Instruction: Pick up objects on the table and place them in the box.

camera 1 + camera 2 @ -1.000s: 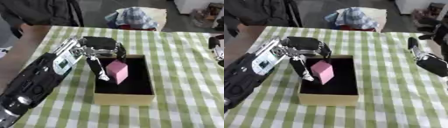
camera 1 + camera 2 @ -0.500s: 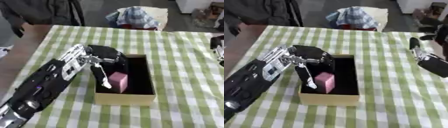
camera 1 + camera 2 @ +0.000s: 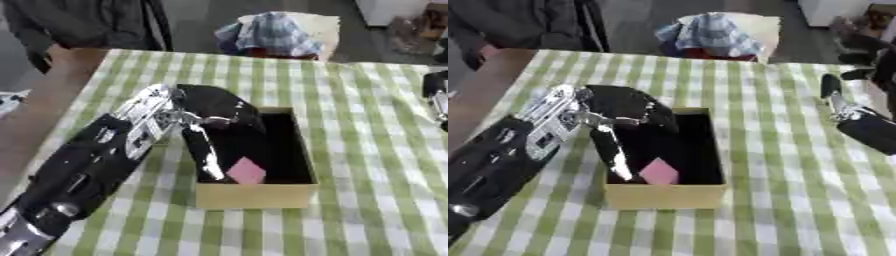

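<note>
A small pink block [image 3: 659, 172] lies on the dark floor of the tan cardboard box [image 3: 254, 195], close to its front wall. My left hand [image 3: 214, 107] hangs over the box's left half. Its thumb points down inside, its tip just left of the block, its bent fingers reach right over the box behind the block, and it is open with nothing in it. My right hand [image 3: 859, 125] is held open in the air near the right edge of the table, with a finger [image 3: 831, 90] pointing up, well away from the box.
A green-and-white checked cloth [image 3: 780, 200] covers the table. A blue and white bundle of fabric [image 3: 271, 32] sits on a chair beyond the far edge. A person in dark clothes [image 3: 79, 22] is at the far left. Bare brown tabletop [image 3: 44, 105] shows along the left side.
The pink block, held upright between my left fingers a second ago, has gone down to the box floor and lies free. The left hand has lowered and opened. The right hand stays put.
</note>
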You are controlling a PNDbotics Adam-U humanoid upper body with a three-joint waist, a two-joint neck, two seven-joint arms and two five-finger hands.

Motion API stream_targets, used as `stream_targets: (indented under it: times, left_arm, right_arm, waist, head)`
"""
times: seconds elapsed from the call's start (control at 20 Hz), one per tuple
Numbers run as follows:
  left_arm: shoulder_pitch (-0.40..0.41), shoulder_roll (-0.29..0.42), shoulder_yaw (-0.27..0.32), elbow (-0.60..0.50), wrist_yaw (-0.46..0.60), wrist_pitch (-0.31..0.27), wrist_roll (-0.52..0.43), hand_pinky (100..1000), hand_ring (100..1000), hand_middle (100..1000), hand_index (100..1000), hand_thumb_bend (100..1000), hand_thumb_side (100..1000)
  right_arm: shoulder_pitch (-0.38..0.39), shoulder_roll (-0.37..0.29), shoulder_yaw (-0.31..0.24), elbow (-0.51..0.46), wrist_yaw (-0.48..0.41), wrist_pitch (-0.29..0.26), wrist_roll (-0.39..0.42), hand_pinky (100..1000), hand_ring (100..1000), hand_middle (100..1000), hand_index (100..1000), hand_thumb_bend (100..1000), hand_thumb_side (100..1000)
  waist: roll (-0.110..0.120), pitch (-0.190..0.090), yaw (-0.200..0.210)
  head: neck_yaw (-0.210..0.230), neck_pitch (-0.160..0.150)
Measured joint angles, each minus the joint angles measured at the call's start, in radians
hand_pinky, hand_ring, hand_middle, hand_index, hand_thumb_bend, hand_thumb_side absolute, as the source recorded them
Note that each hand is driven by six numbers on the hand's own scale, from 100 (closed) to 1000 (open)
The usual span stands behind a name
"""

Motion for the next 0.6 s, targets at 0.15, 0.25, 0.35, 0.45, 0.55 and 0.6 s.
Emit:
stream_targets:
  times: [0.15,0.25,0.35,0.45,0.55,0.6]
  left_arm:
    - [0.015,0.028,0.025,-0.069,0.038,0.009,0.009,837,810,776,888,801,705]
    - [0.036,0.054,0.057,-0.121,0.088,0.029,0.021,825,782,736,861,693,683]
    - [0.064,0.081,0.101,-0.179,0.158,0.065,0.047,812,753,698,838,531,691]
    - [0.103,0.108,0.153,-0.241,0.253,0.114,0.091,801,735,682,831,454,672]
    - [0.149,0.128,0.205,-0.305,0.366,0.169,0.145,792,716,679,825,388,678]
    - [0.173,0.136,0.23,-0.334,0.42,0.198,0.173,791,712,664,820,319,688]
  right_arm:
    - [0.0,0.0,0.0,0.0,0.0,0.0,0.0,712,815,845,922,167,438]
    - [0.001,0.0,-0.002,0.0,0.0,-0.001,-0.001,712,815,845,922,166,438]
    - [0.005,0.0,-0.005,0.0,0.0,-0.001,-0.001,712,815,845,922,164,438]
    - [0.008,0.0,-0.006,0.0,0.0,-0.002,-0.003,712,815,844,922,163,438]
    - [0.008,0.0,-0.007,0.0,0.0,-0.002,-0.003,712,815,844,922,198,417]
    - [0.008,0.0,-0.007,0.0,0.0,-0.002,-0.003,712,815,844,921,160,438]
  waist:
    - [0.0,0.0,0.005]
    - [0.0,0.0,0.008]
    - [0.0,0.0,0.014]
    - [0.0,0.0,0.019]
    - [0.0,0.0,0.023]
    - [0.0,0.0,0.024]
  head:
    - [-0.001,0.0]
    - [-0.004,0.0]
    - [-0.008,0.0]
    - [-0.012,0.0]
    - [-0.017,0.0]
    - [-0.018,0.0]
